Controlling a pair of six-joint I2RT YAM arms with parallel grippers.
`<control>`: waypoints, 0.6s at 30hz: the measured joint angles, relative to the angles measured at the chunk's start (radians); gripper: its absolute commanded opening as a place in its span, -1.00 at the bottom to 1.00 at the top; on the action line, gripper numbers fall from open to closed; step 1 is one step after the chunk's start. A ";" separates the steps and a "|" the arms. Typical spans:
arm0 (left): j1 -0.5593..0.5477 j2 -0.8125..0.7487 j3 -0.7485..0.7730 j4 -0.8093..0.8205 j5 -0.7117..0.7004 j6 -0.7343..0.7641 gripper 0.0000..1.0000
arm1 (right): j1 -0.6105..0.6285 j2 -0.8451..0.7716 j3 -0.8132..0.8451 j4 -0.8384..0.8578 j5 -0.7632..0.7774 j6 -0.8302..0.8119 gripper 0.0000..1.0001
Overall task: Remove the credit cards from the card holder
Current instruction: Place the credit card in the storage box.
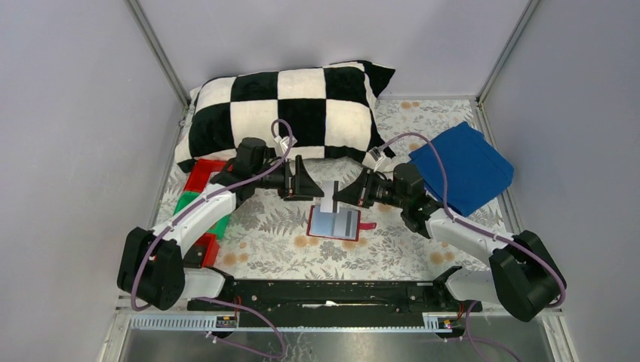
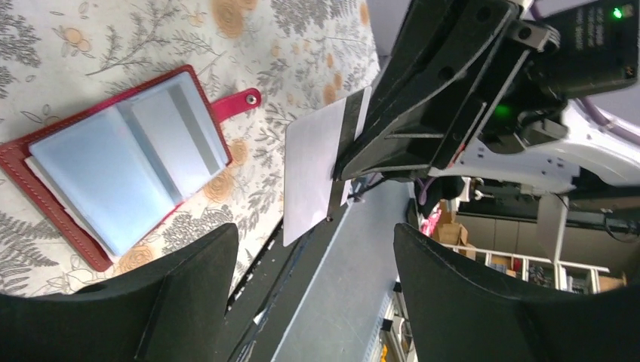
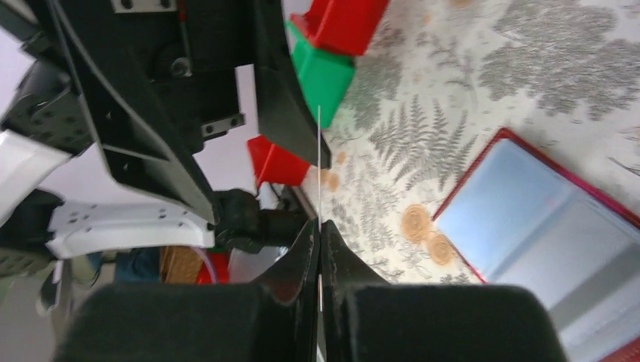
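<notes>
The red card holder (image 1: 333, 224) lies open on the floral cloth, its pale blue sleeves up and its strap tab (image 2: 241, 102) to the right. My right gripper (image 1: 341, 197) is shut on a pale grey credit card (image 1: 328, 200) with a dark stripe, held above the holder's far edge. The right wrist view shows that card edge-on (image 3: 319, 158) between the closed fingers of that gripper (image 3: 319, 230). My left gripper (image 1: 315, 186) faces it, open. In the left wrist view the card (image 2: 313, 173) hangs ahead of the open left gripper (image 2: 317, 279) without touching it, and the holder (image 2: 113, 166) lies to the left.
A checkered pillow (image 1: 287, 113) fills the back of the table. A folded blue cloth (image 1: 464, 166) lies at the back right. Red (image 1: 205, 173) and green (image 1: 198, 205) trays stand along the left edge under the left arm.
</notes>
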 measured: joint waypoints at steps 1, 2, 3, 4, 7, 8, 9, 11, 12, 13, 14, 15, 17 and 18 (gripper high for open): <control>0.006 -0.013 -0.012 0.018 0.018 -0.016 0.54 | 0.000 0.010 0.000 0.034 -0.017 0.011 -1.00; 0.012 -0.023 -0.024 0.035 0.032 -0.029 0.50 | 0.000 0.023 0.000 0.076 -0.042 0.024 -1.00; 0.016 -0.029 -0.032 0.049 0.043 -0.042 0.46 | 0.000 0.034 0.000 0.101 -0.058 0.035 -1.00; 0.019 -0.031 -0.037 0.060 0.051 -0.051 0.43 | 0.000 0.046 0.001 0.131 -0.076 0.048 -1.00; 0.023 -0.032 -0.050 0.100 0.070 -0.090 0.25 | 0.000 0.074 0.001 0.199 -0.109 0.083 -1.00; 0.024 -0.032 -0.055 0.116 0.078 -0.103 0.20 | 0.000 0.080 0.001 0.218 -0.115 0.094 -1.00; 0.024 -0.032 -0.062 0.138 0.084 -0.116 0.16 | 0.000 0.087 0.001 0.238 -0.120 0.108 -1.00; 0.024 -0.032 -0.073 0.169 0.096 -0.138 0.07 | 0.000 0.099 0.001 0.277 -0.128 0.131 -1.00; 0.024 -0.032 -0.078 0.180 0.101 -0.147 0.00 | 0.000 0.107 0.001 0.300 -0.132 0.146 -1.00; 0.024 -0.032 -0.081 0.191 0.104 -0.152 -0.10 | 0.000 0.114 0.001 0.319 -0.136 0.159 -1.00; 0.024 -0.032 -0.082 0.196 0.108 -0.154 -0.22 | 0.000 0.124 0.001 0.341 -0.138 0.175 -1.00; 0.024 -0.032 -0.084 0.201 0.109 -0.160 -0.36 | 0.000 0.134 0.001 0.362 -0.139 0.187 -1.00; 0.024 -0.032 -0.085 0.209 0.112 -0.171 -0.65 | 0.000 0.156 0.001 0.406 -0.143 0.218 -1.00; 0.024 -0.032 -0.085 0.211 0.112 -0.174 -0.89 | 0.000 0.166 0.001 0.423 -0.146 0.230 -1.00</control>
